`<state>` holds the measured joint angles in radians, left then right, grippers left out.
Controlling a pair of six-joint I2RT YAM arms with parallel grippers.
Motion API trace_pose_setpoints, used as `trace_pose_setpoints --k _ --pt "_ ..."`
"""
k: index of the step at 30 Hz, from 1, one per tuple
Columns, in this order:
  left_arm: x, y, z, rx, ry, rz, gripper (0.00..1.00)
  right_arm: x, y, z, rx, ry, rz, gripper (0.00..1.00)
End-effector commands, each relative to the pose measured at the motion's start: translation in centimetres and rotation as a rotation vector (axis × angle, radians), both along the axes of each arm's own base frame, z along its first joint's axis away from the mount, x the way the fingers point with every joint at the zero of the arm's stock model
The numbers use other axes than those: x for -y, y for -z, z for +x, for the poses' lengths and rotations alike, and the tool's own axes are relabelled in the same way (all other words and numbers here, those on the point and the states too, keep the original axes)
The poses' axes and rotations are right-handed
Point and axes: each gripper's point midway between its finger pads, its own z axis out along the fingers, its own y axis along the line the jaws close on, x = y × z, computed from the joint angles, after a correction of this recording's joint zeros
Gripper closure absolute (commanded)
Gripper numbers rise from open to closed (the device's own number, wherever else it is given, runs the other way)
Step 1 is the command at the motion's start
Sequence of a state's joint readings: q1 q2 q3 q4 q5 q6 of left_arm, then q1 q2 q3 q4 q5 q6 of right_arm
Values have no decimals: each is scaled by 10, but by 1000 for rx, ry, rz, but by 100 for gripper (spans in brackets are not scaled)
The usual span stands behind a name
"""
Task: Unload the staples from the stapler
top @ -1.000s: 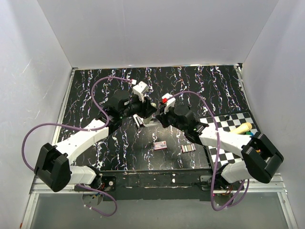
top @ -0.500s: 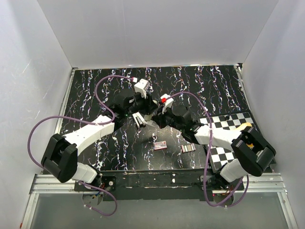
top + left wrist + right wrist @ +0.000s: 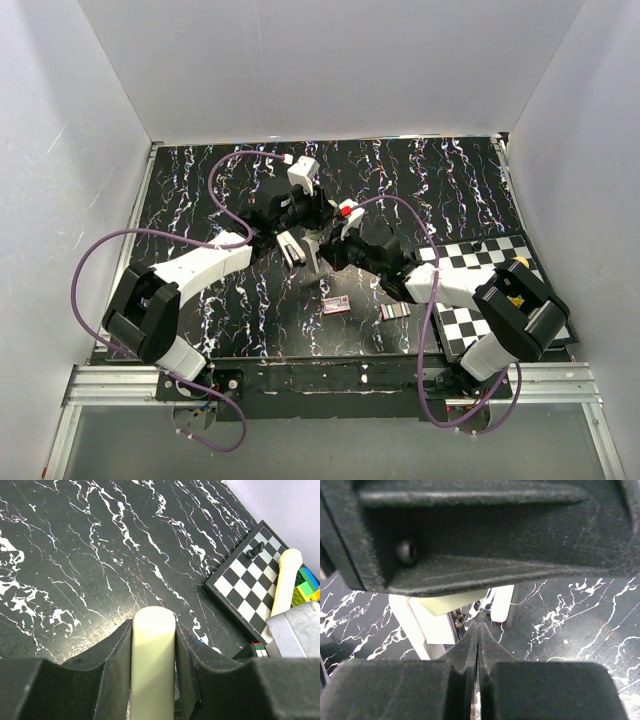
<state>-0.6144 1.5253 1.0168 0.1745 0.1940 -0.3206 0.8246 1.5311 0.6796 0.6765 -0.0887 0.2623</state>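
My left gripper is shut on the stapler and holds it above the middle of the black marbled table. In the left wrist view the stapler's cream top fills the gap between the fingers. My right gripper is right next to the stapler's lower end. In the right wrist view its jaws are pressed together, nothing to be seen between them, with their tips at the stapler's cream and metal opening. The left gripper's black body fills the top of that view.
Two small flat boxes lie on the table near the front. A checkered board sits at the right with a pale wooden stick, a dark chess piece and coloured blocks. White walls surround the table.
The left arm has reached further right and away from its base with the stapler. The right gripper has moved left, up to the stapler.
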Motion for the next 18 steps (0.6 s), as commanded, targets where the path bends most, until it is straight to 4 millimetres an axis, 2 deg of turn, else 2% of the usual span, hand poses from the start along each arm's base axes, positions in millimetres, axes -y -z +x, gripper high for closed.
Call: trace_pose_setpoints --k 1,9,18 --pt "8 -57 23 128 -46 -131 100 -8 0 -14 -26 -64 51 99" --pt "7 -37 34 107 -90 -118 100 -11 -8 -18 -55 -108 132 99" --pt "13 -32 45 110 -96 -107 100 -14 -14 -23 -94 -143 197 99"
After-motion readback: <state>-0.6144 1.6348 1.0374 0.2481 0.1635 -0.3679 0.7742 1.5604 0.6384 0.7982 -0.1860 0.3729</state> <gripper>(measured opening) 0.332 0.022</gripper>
